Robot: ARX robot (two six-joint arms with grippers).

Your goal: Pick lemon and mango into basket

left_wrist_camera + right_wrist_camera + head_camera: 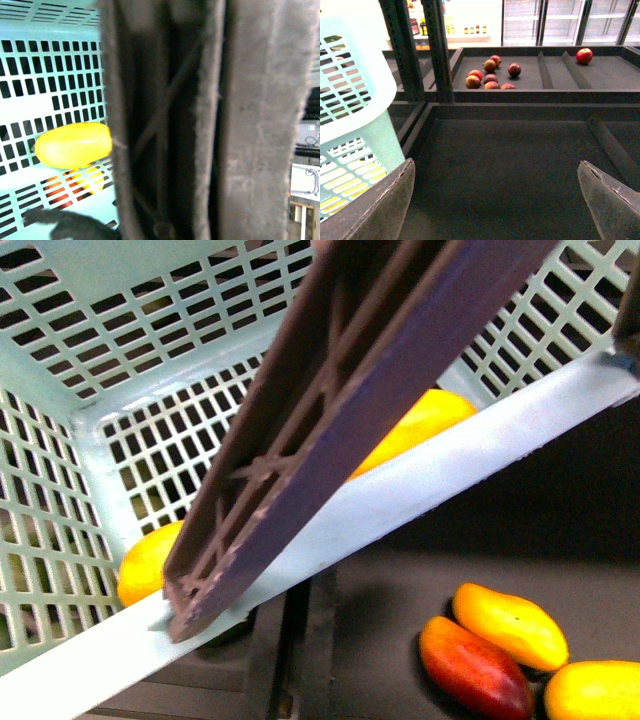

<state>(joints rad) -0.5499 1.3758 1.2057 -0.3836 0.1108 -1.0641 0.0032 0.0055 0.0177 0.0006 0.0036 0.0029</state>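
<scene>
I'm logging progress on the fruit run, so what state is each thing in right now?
basket: tilted in the front view, brown handle lying across its opening
lemon: inside the basket, resting against the slotted wall
mango: inside the basket, partly hidden by the handle
three mangoes on the dark shelf: outside the basket, bunched together
right gripper: open, empty
left gripper: not in view

Dark grey claw fingers — worn edges
</scene>
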